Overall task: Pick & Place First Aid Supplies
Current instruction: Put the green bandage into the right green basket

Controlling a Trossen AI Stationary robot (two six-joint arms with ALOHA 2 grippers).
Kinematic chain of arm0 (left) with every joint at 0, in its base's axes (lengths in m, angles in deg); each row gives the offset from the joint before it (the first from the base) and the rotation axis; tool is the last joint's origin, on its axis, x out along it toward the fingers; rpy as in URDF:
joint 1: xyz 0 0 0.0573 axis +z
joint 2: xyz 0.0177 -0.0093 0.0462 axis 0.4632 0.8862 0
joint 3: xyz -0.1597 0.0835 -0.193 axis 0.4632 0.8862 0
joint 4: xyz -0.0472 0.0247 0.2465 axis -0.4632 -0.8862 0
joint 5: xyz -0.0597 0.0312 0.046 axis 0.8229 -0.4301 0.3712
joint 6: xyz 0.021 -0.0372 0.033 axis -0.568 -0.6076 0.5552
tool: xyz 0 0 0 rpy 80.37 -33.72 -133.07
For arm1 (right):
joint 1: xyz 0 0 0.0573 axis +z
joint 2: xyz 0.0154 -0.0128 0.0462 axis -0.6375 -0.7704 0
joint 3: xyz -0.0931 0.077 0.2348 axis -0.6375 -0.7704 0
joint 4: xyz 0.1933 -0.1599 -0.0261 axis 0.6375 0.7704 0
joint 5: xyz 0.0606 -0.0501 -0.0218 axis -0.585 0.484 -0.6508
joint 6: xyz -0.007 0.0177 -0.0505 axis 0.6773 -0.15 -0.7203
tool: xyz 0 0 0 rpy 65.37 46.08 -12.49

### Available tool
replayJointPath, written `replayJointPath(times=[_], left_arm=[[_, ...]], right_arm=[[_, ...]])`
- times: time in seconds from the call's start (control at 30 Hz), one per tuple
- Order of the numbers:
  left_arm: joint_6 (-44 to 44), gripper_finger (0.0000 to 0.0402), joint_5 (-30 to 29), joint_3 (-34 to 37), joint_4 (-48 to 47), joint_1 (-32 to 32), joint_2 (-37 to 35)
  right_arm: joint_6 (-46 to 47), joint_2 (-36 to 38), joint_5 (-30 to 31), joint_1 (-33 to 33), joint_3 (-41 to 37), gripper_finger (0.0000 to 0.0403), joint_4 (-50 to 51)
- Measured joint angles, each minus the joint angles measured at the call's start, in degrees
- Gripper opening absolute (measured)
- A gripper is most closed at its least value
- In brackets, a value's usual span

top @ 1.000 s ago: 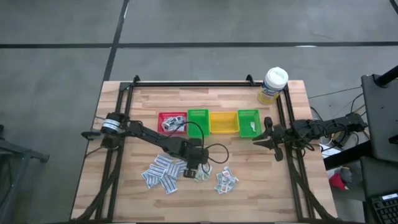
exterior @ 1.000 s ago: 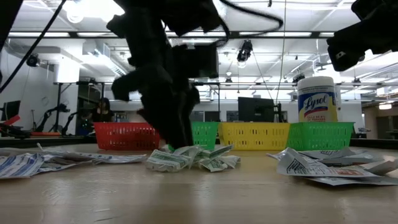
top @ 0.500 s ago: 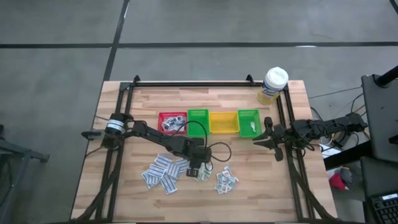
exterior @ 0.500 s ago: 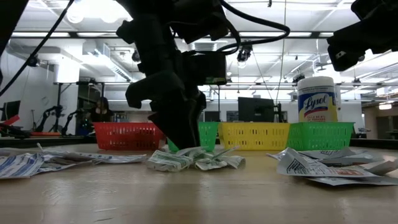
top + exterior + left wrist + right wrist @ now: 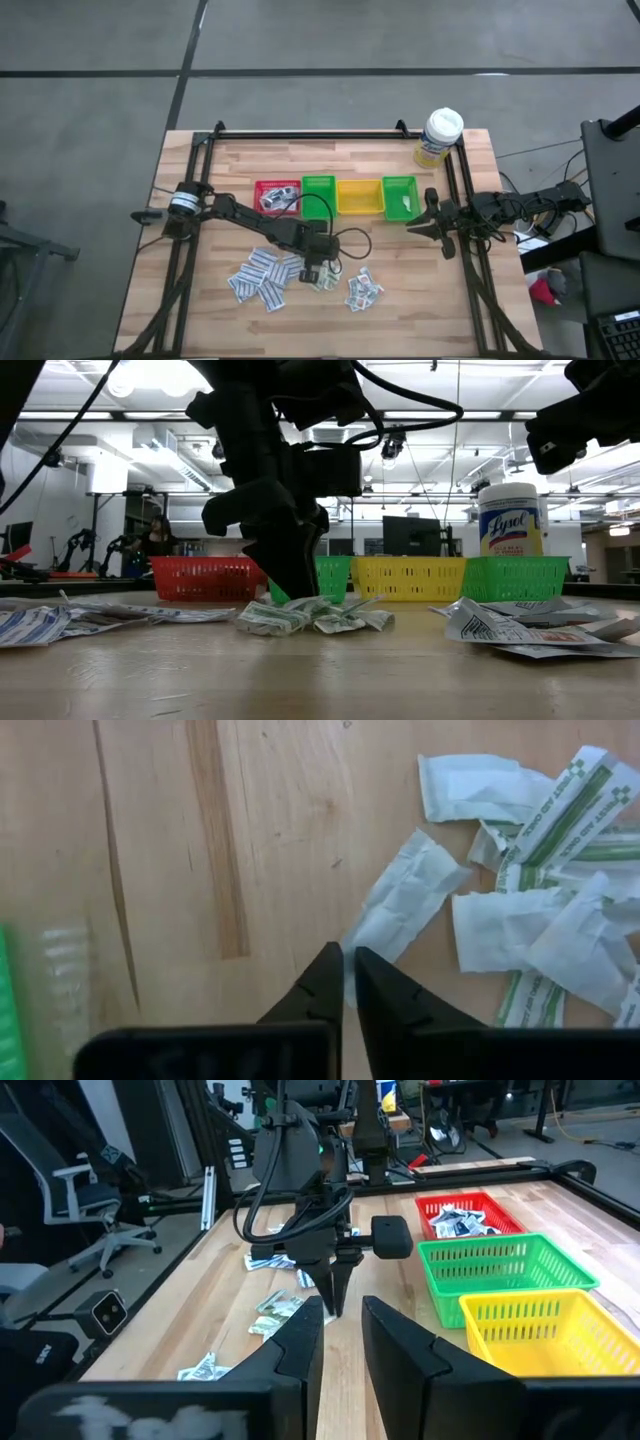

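Your left gripper (image 5: 348, 982) is down on the table (image 5: 200, 300), jaws pinched on the near corner of a white packet (image 5: 405, 903) at the edge of the middle pile (image 5: 325, 277), probably so it lifts clear of its neighbours. The packet lies flat, its long axis running diagonally away from the fingertips. Your right gripper (image 5: 340, 1330) waits by the bins (image 5: 335, 197), jaws slightly apart, empty.
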Motion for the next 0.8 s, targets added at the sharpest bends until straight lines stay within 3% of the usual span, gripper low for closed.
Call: replayJointPath(times=[0.13, 0.8], left_arm=[[0.1, 0.0002, -0.1, -0.3, -0.2, 0.0, -0.1], [-0.3, 0.0001, -2.0, 0.5, 0.4, 0.0, -0.3]], right_arm=[[0.0, -0.1, 0.0, 0.0, 0.0, 0.0075, 0.0], [0.0, -0.1, 0.0, 0.0, 0.0, 0.0067, 0.0]])
